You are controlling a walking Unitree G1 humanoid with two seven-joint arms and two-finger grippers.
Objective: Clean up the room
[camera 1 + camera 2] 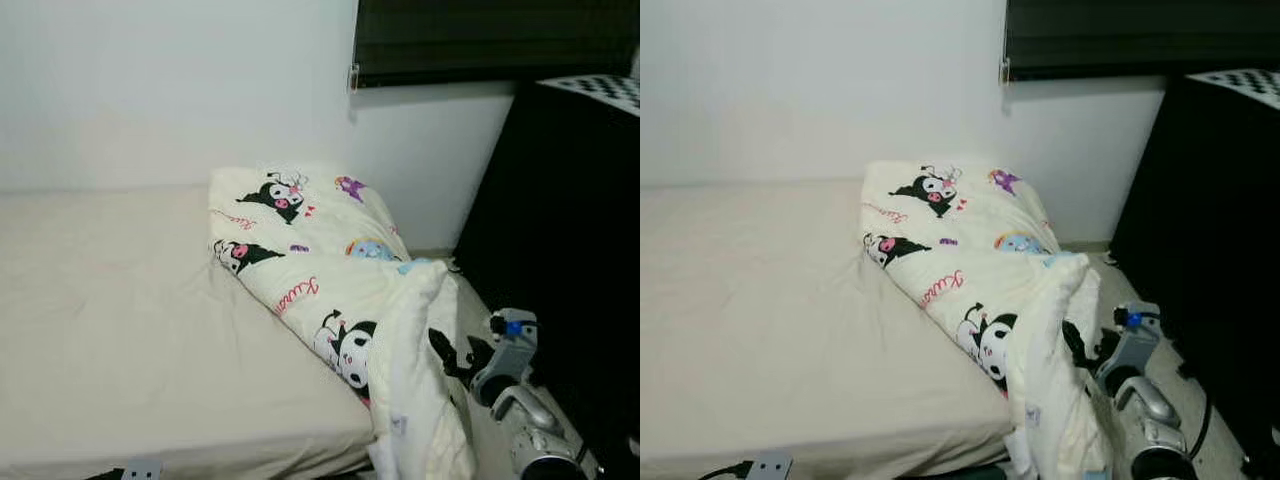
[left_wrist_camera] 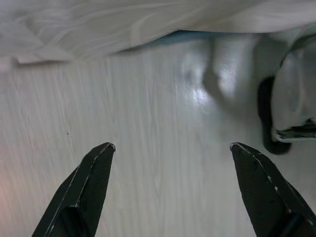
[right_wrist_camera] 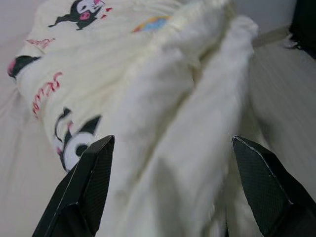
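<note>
So the cartoon-print blanket (image 1: pixel 330 270) is bunched up on the right side of the bed (image 1: pixel 120 330), one edge spilling toward the floor (image 2: pixel 148 148). Right gripper (image 3: pixel 170 148) sits spread wide right beside that hanging fold, holding nothing. Left gripper (image 2: pixel 173 148) hangs spread apart over bare floor.

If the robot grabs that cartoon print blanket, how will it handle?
Probably floppy: the blanket lies crumpled in soft folds, one edge drooping off the bed. Likely bulky but light. The open right gripper would probably pinch one fold while the rest drags.
</note>
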